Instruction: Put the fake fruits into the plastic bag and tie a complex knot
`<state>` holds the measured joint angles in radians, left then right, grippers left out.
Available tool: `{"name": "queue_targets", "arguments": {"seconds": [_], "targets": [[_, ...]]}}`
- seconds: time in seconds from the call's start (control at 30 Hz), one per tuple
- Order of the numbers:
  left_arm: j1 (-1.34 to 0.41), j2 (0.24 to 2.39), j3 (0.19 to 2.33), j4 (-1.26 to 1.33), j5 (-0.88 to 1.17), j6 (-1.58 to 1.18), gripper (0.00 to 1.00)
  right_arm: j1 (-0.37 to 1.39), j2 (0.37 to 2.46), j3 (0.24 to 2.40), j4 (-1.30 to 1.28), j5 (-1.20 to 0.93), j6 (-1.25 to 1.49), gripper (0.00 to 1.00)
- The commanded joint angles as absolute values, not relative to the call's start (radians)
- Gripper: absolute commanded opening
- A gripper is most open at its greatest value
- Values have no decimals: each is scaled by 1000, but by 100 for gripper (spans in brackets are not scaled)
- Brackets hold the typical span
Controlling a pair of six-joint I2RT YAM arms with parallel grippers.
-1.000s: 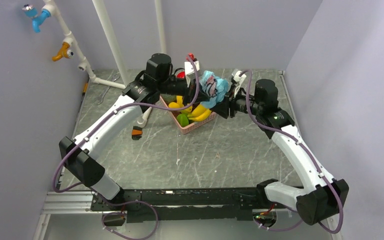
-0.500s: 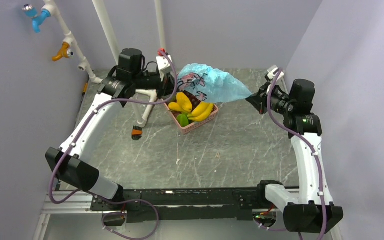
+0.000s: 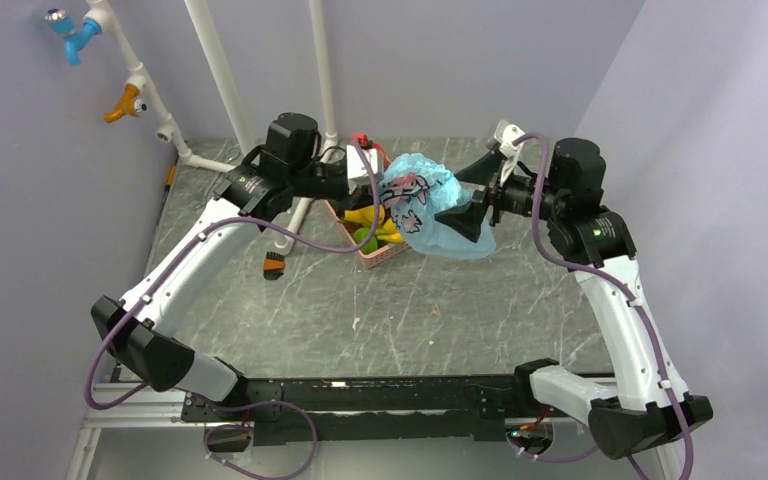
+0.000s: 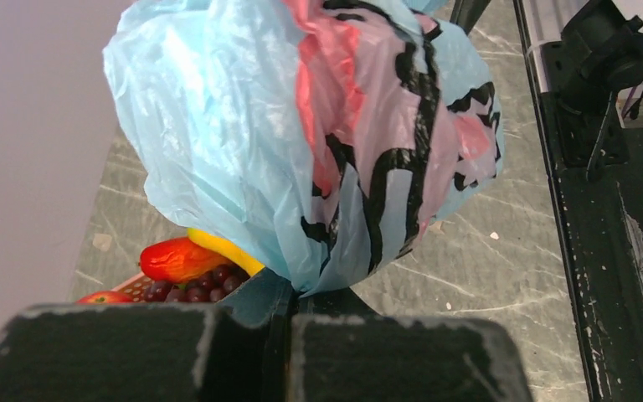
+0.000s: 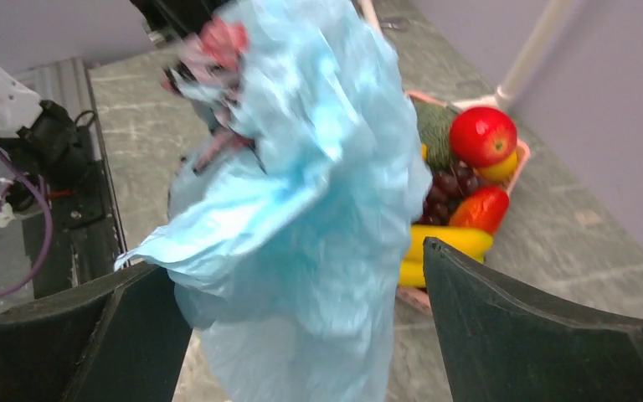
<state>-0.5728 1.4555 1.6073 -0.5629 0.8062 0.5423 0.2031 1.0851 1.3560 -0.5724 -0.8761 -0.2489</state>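
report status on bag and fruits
Left tool shut on plastic bag. Right tool open at the bag. Fake fruits in pink basket, bag looks empty.

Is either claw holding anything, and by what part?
The left gripper pinches the plastic bag by a bunched fold; right gripper is open, holding nothing.

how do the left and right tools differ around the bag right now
The left tool is shut, while the right tool stands wide open. The left tool pinches a fold of the plastic bag; the right tool grips nothing, the bag merely hanging between its spread fingers. Both are raised above the table, facing each other across the bag.
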Motion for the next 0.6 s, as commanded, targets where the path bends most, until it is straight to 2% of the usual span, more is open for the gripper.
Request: {"name": "queue_targets", "arguments": {"seconds": [0.0, 0.03, 0.07, 0.1, 0.13, 0.17, 0.3, 0.4, 0.5, 0.53, 0.57], "targets": [[-603, 1468, 1640, -542, 822, 568, 0, 263, 1119, 1398, -425, -857, -167, 99], [-612, 1469, 1644, -553, 827, 580, 0, 266, 1128, 1396, -404, -850, -163, 94], [-620, 1469, 1650, -571, 819, 596, 0, 267, 1138, 1401, -396, -846, -167, 82], [-625, 1469, 1654, -590, 806, 612, 0, 267, 1147, 1419, -414, -847, -196, 60], [-622, 1465, 1654, -608, 784, 619, 0, 267, 1155, 1443, -465, -847, -242, 26], [-612, 1458, 1649, -621, 772, 618, 0, 264, 1155, 1471, -526, -822, -292, 0], [-489, 1400, 1574, -627, 786, 582, 0, 109, 1103, 1456, -604, -820, -357, 0], [-413, 1338, 1487, -632, 728, 651, 0, -46, 1118, 1491, -682, -869, -411, 0], [-381, 1279, 1386, -611, 676, 742, 0, -112, 1137, 1522, -700, -906, -438, 0], [-384, 1268, 1376, -618, 675, 785, 8, -114, 1135, 1515, -688, -919, -440, 0], [-393, 1261, 1382, -639, 691, 820, 20, -114, 1128, 1506, -668, -938, -439, 0]]}}
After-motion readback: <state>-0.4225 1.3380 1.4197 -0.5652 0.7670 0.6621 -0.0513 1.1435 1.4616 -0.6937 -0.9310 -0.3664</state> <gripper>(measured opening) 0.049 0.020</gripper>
